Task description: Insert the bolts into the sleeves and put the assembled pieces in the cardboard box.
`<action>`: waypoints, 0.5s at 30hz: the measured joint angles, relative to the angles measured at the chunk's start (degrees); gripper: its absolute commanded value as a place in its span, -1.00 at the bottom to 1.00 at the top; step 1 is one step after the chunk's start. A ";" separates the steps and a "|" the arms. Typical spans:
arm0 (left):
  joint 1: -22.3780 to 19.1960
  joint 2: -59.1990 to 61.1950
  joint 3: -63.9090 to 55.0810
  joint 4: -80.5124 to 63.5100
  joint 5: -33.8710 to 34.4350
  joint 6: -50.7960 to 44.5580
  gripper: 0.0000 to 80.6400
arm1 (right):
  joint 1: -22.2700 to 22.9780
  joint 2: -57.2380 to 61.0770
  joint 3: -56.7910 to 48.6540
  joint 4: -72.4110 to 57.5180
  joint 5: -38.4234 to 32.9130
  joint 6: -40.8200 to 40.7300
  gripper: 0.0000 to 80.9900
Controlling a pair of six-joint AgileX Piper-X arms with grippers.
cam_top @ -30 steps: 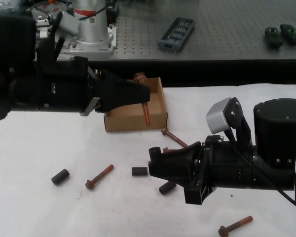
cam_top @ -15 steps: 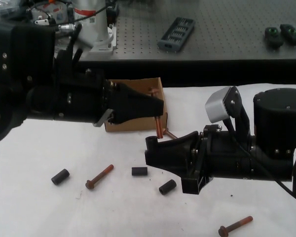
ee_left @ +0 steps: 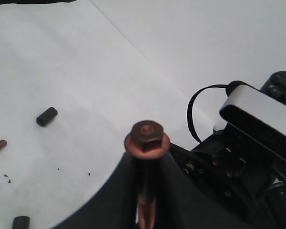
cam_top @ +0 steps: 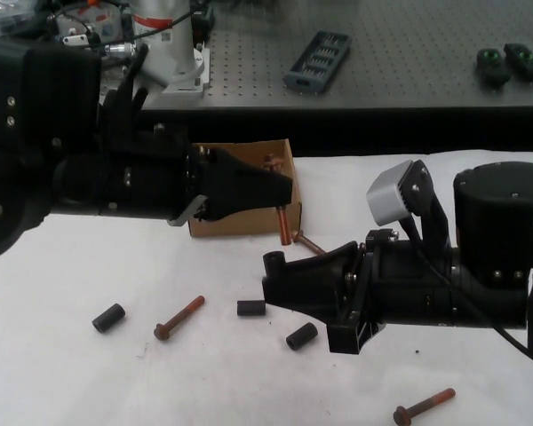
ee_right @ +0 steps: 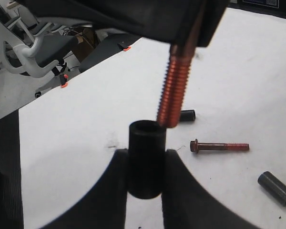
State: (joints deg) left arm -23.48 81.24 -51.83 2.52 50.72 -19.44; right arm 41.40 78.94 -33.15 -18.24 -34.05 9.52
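Bolt [ee_right: 177, 90] tip now nr sleeve [ee_right: 146, 157] rim, moved closer

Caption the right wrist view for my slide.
Right jaws grip a sleeve upright; left jaws hold a copper bolt, tip at the sleeve's mouth.

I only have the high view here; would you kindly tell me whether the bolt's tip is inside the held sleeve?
Observer: Not yet. The right wrist view shows the bolt with its threaded tip at the rim of the sleeve, off centre, with no thread inside.
Operator: Thank you. Is the sleeve's opening facing the bolt?
Observer: Yes. The right gripper is shut on the sleeve's body, leaving the open end free and facing the tip.
Operator: And how is the bolt held?
Observer: In the left wrist view, the left gripper clamps the shank just under the flanged hex head.
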 measured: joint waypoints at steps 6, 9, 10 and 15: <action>0.00 0.00 0.00 0.00 -0.80 0.00 -0.98 | 0.00 0.00 0.00 0.12 1.80 -0.93 -0.89; 0.00 0.00 0.00 0.00 -0.80 0.00 -0.98 | 0.00 0.00 0.00 0.09 2.14 -0.97 -0.89; 0.00 0.00 0.00 0.00 -0.80 0.00 -0.98 | 0.00 0.00 0.00 0.09 2.14 -0.97 -0.89; 0.00 0.00 0.00 0.00 -0.80 0.00 -0.98 | 0.00 0.00 0.00 0.09 2.31 -0.97 -0.89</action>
State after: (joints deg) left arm -23.48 81.24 -51.83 2.52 49.92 -19.44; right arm 41.40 78.94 -33.15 -18.15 -31.74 8.55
